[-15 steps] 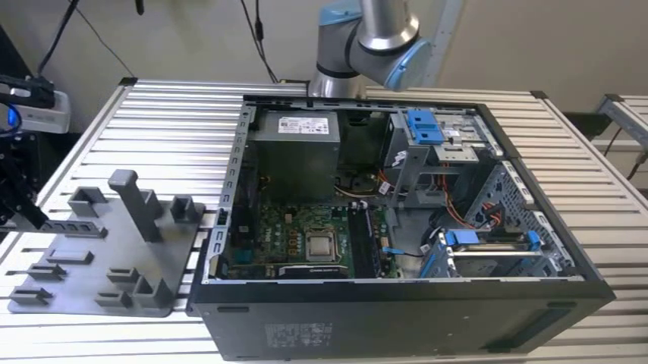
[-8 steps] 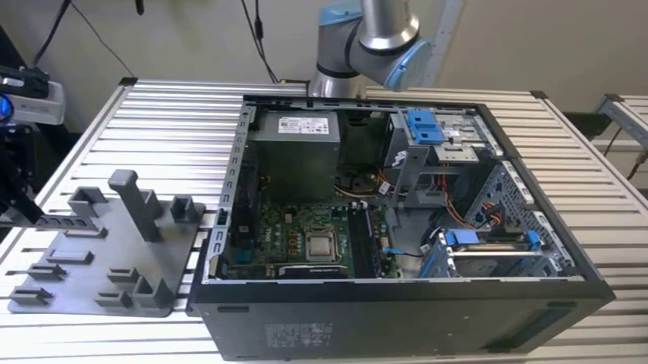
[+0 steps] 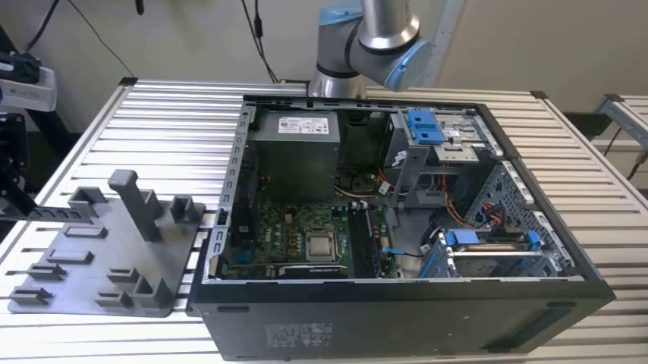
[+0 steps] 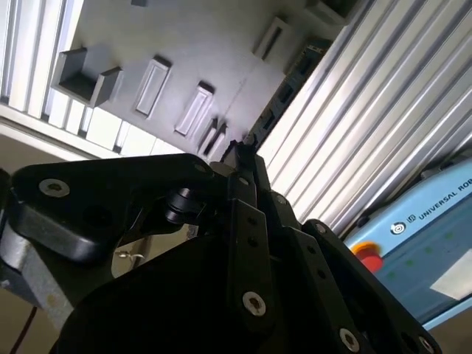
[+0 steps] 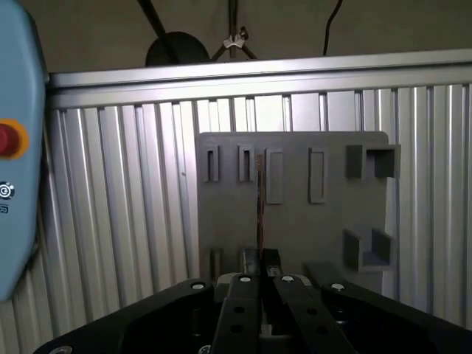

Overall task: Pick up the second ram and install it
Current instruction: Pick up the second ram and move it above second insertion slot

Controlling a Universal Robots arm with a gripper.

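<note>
In the first wrist view my gripper is shut on the second ram. The ram shows edge-on as a thin dark-brown strip running out from between the fingers. It hangs well above the grey fixture tray, over the tray's slots. In the second wrist view the closed fingertips point at the same tray. The exterior view has the tray on the table at its left. Beside it is the open computer case, with memory slots next to the processor.
The arm's base rises behind the case. The tray carries a tall upright post and lower brackets. A blue teach pendant lies on the ribbed table beside the tray. A dark stand sits at the exterior view's left edge.
</note>
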